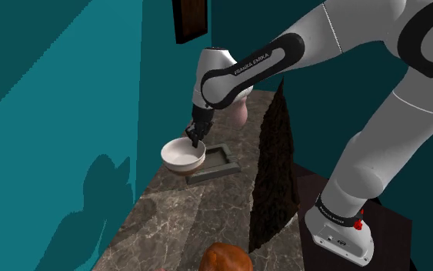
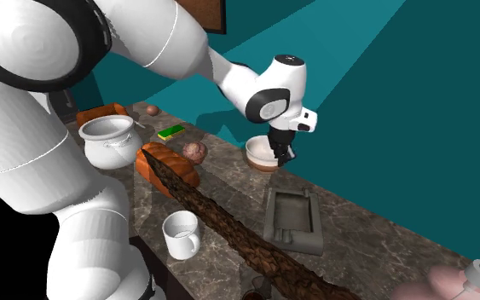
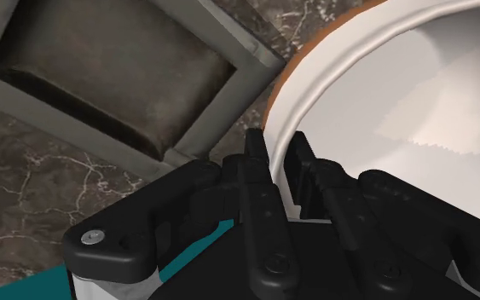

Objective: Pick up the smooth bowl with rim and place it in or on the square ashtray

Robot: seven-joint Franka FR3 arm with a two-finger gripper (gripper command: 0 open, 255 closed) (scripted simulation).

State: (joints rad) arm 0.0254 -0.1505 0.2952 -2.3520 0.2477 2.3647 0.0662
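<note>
The bowl [image 1: 181, 155] is white inside with a brown outside and a thick rim. My gripper [image 1: 197, 137] is shut on the rim, one finger inside and one outside, and the bowl seems to hang a little above the marble counter. In the second exterior view the bowl [image 2: 262, 153] sits under the gripper [image 2: 280, 154], near the teal wall. The square grey ashtray [image 2: 293, 220] lies flat on the counter, off to that view's right. In the wrist view the fingers [image 3: 259, 166] clasp the bowl's rim [image 3: 332, 77], and the ashtray [image 3: 110, 77] lies close beside the bowl.
A dark rough strip [image 2: 229, 230] runs along the counter. Near it stand a white mug [image 2: 181, 234], a white pot [image 2: 108, 141], a bread loaf [image 2: 168, 164] and a brown ball [image 2: 195, 152]. The teal wall [image 1: 68, 115] borders the counter. A pink object [image 2: 451, 281] lies at the far end.
</note>
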